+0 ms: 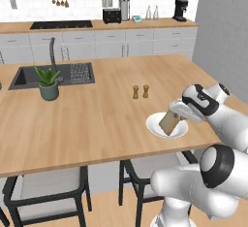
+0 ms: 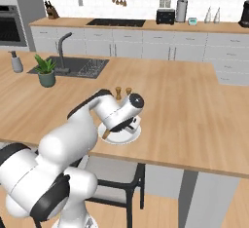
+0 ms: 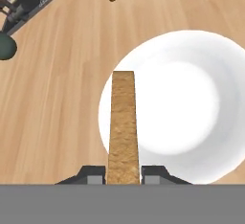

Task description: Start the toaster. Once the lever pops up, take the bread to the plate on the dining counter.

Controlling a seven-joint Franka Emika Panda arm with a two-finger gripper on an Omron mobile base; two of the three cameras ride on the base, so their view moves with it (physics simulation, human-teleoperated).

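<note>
My gripper [image 3: 123,176] is shut on the bread [image 3: 123,125], a light-brown slice seen edge-on between the two fingertips. The slice [image 1: 170,122] hangs tilted over the white plate [image 1: 156,122], its lower corner close to the plate's rim. The plate [image 3: 191,98] lies near the front edge of the light-wood dining counter [image 1: 97,119]. In the right base view the hand [image 2: 127,120] covers most of the plate [image 2: 111,137]. The black toaster [image 1: 111,15] stands far off on the wall counter, also seen as the toaster [image 2: 165,16] from the other side.
Two small wooden shakers [image 1: 140,91] stand just beyond the plate. A potted plant [image 1: 48,83] sits beside the dark sink [image 1: 53,74] with its faucet. Chairs [image 1: 46,187] are tucked under the counter's near edge. A coffee machine [image 1: 180,9] stands on the wall counter.
</note>
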